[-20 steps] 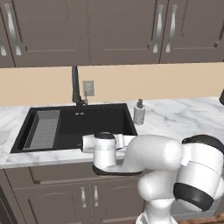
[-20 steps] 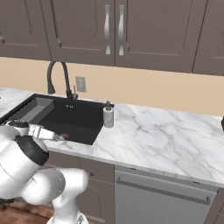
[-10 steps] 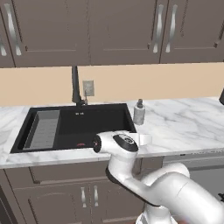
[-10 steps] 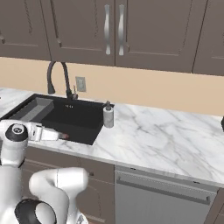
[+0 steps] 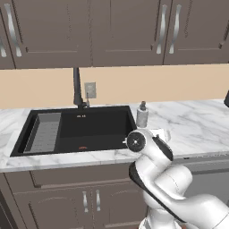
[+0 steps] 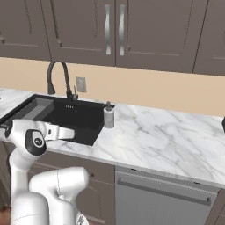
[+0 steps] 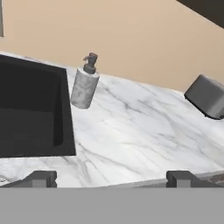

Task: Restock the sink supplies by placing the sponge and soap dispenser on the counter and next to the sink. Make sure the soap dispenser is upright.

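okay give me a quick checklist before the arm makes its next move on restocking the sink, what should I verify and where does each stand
1. Soap dispenser on the counter: ok.
2. Dispenser upright: ok.
3. Dispenser next to the sink: ok, at its right rim.
4. Sponge placed beside the sink: cannot tell, I can't locate it.
5. Gripper open and carrying nothing: ok.
6. Clear run to the dispenser: ok, bare marble between.
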